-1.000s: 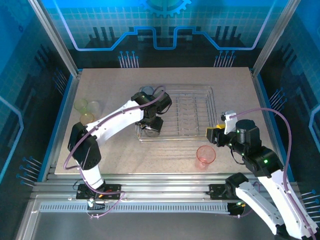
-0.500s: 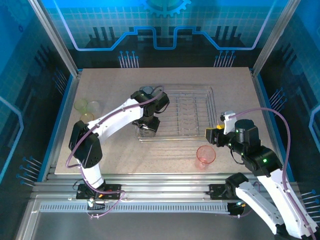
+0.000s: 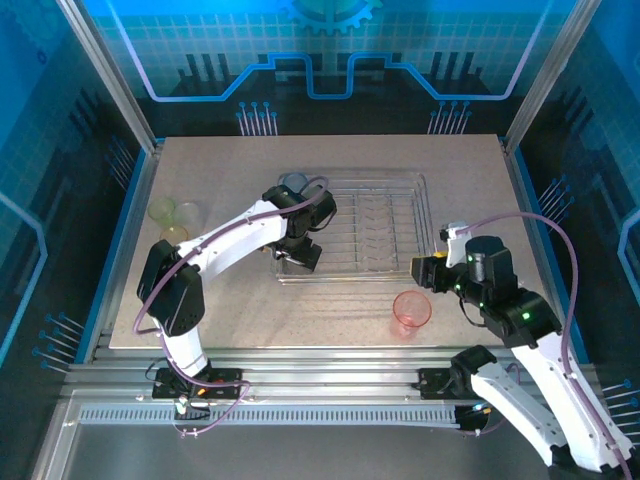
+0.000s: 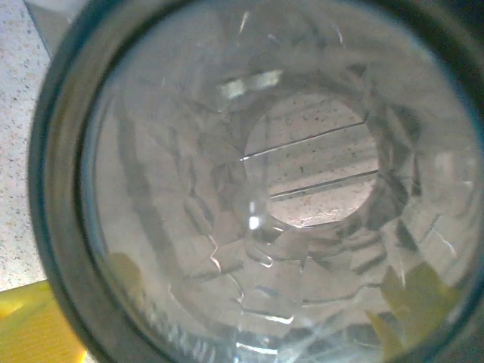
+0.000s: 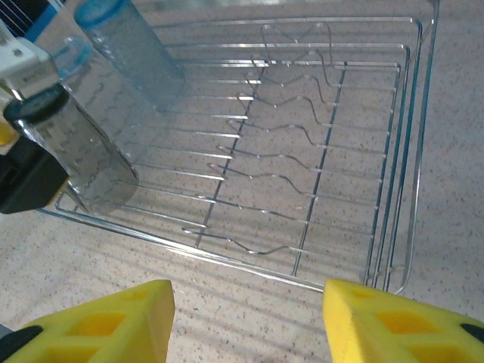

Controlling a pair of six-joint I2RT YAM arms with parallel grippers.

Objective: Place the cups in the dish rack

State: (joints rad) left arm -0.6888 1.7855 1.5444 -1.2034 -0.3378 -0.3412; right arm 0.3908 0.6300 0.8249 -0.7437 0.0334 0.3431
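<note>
The dish rack [image 3: 425, 215] lies in the middle of the table; the right wrist view shows its wire rim [image 5: 412, 151]. A pale blue cup [image 3: 293, 182] [image 5: 132, 53] stands in its far left corner. A smoky dark grey cup [image 5: 76, 151] stands in the near left corner. My left gripper [image 3: 300, 255] is over this cup, and the left wrist view looks straight down into the grey cup [image 4: 189, 227], a yellow finger [image 4: 34, 325] outside its rim. A pink cup [image 3: 411, 312] stands on the table in front of the rack. My right gripper [image 3: 425, 268] [image 5: 249, 302] is open beside the rack's near right corner, nothing between its fingers.
A small cluster of yellow-green and clear cups [image 3: 173, 220] stands near the table's left edge. Metal frame posts [image 3: 110, 75] rise at the back corners. The left arm [image 3: 225, 245] stretches across the table's left half.
The left gripper has shifted slightly over the rack's near left corner with the grey cup under it. The right gripper has sunk a little.
</note>
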